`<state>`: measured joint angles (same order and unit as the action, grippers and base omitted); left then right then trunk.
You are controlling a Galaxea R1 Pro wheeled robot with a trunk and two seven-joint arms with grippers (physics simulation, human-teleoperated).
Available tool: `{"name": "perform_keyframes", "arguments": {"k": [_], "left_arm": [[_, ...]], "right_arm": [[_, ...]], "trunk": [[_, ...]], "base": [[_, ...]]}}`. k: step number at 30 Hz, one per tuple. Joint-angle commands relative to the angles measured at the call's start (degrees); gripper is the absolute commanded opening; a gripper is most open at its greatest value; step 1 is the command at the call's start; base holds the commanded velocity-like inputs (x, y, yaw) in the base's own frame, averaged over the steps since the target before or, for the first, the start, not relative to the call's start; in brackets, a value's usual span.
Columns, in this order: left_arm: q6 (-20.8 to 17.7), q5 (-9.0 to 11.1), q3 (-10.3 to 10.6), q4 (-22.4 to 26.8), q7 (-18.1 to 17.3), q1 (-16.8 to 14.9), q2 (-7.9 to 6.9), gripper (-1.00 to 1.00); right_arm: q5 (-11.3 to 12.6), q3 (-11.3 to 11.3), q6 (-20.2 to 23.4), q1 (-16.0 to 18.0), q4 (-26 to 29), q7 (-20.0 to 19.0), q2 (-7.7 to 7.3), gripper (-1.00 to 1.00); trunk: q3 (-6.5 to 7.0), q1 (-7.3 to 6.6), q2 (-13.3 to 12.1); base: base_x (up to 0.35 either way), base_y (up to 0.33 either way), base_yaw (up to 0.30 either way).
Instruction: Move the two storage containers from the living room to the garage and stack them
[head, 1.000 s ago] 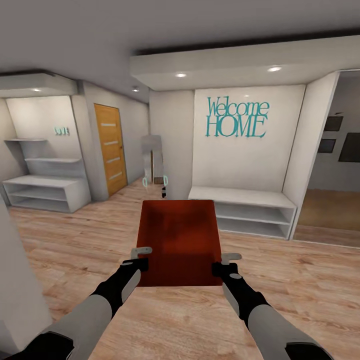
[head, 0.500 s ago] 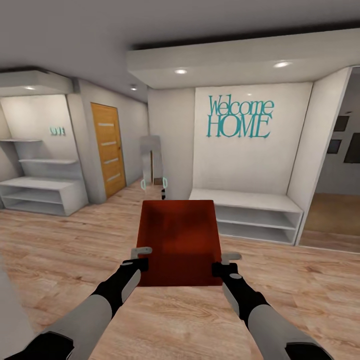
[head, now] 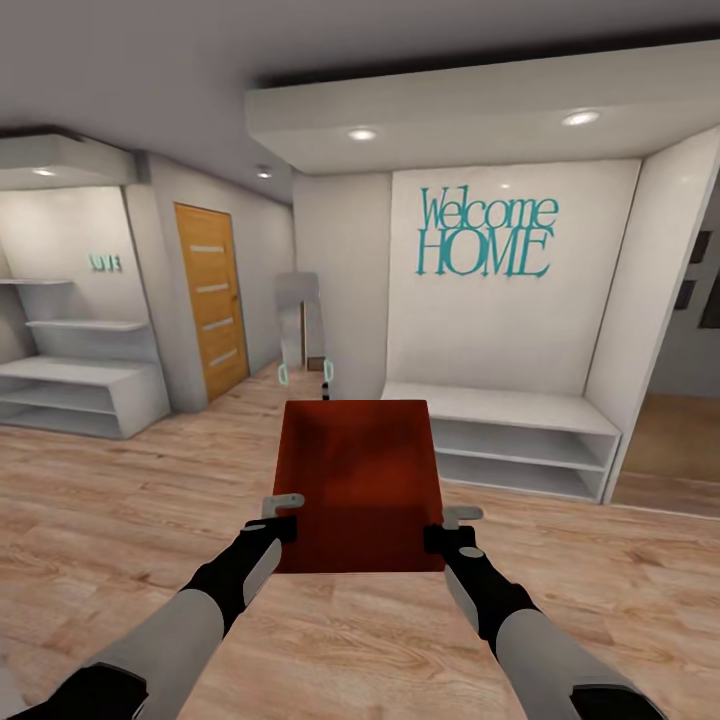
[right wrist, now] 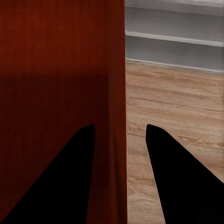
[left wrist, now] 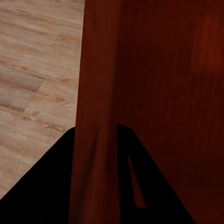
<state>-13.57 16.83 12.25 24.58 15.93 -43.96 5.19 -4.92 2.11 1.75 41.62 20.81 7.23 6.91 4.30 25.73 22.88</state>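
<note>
I hold one red-orange open-top storage container [head: 358, 480] in front of me above a light wood plank floor [head: 130, 520]. My left gripper [head: 283, 515] is shut on its left wall near the closest corner. My right gripper [head: 445, 528] is shut on its right wall. In the left wrist view the wall [left wrist: 98, 84] runs between the dark fingers of the left gripper [left wrist: 97, 135]. The right wrist view has the right gripper [right wrist: 119, 128] clamped on the wall [right wrist: 116, 65] in the same way. The second container, the garage and its concrete floor are out of view.
Ahead stands a white wall with a teal "Welcome HOME" sign [head: 485, 235] over a low white shelf bench [head: 505, 430]. A corridor [head: 300, 340] opens left of it, beside an orange door [head: 210, 300]. White shelving [head: 75, 385] stands far left, and a doorway [head: 680, 440] opens at right.
The whole view has shifted: the near wall at the left edge has slid out of sight and the sign wall looks closer. The container and both grippers keep their places in the view.
</note>
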Motion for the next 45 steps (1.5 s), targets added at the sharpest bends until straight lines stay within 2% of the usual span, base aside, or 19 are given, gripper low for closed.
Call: {"name": "perform_keyframes", "arguments": {"k": [1,23,45], "left_arm": [[-0.5,-0.7,-0.3,0.1,0.9,0.0,-0.09,-1.0],[-0.5,-0.7,-0.3,0.1,0.9,0.0,-0.09,-1.0],[-0.5,-0.7,-0.3,0.1,0.9,0.0,-0.09,-1.0]], "right_arm": [[-1.1,1.8,0.2,0.0,0.2,0.9,0.04,-1.0],[-1.1,1.8,0.4,0.0,0.3,0.9,0.05,-1.0],[-1.1,1.8,0.2,0.0,0.3,0.9,0.04,-1.0]], "trunk": [[-0.02,0.05,0.0],[-0.02,0.05,0.0],[-0.02,0.05,0.0]], "base": [[0.323,0.0,0.0],[0.323,0.0,0.075],[0.323,0.0,0.26]]}}
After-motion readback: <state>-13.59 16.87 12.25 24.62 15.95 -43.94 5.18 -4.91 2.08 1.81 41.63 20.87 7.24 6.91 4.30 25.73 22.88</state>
